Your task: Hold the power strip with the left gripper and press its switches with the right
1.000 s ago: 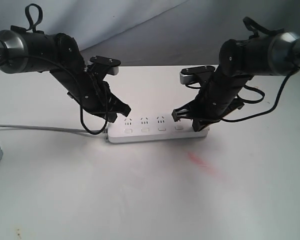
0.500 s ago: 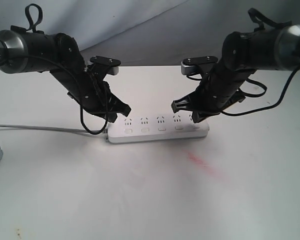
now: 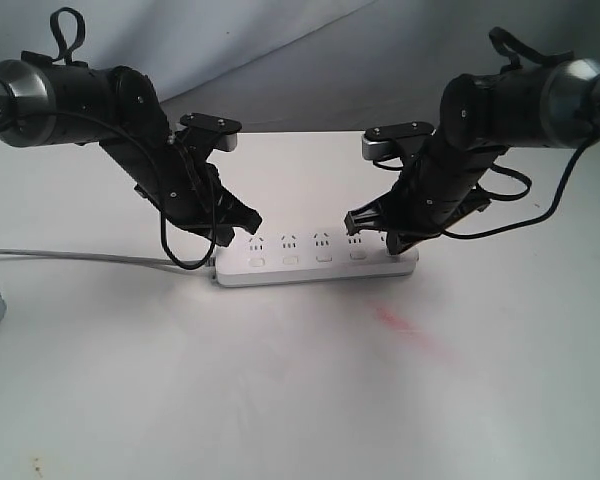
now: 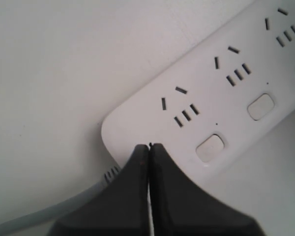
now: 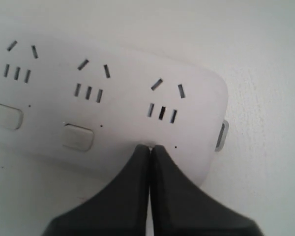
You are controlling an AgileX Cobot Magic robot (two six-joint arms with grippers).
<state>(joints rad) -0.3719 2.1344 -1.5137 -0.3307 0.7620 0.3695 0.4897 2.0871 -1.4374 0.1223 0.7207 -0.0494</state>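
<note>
White desk [image 3: 280,390] holds the power strip [image 3: 315,262] in its middle. Left gripper [image 4: 148,148], fingers pressed together, leans on the end by the cord [image 4: 49,211], likely to stop it sliding. Right gripper [image 5: 150,148], fingers together too, pokes where the last switch hides.

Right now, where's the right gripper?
Exterior view, right side: right gripper, shut, tip at the far-right end of the power strip, just below the last socket.

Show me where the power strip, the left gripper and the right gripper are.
power strip [image 3: 307,266], exterior view, bare top face
left gripper [image 4: 149,146], left wrist view, between closed fingertips
right gripper [image 5: 150,146], right wrist view, between closed fingertips
</note>
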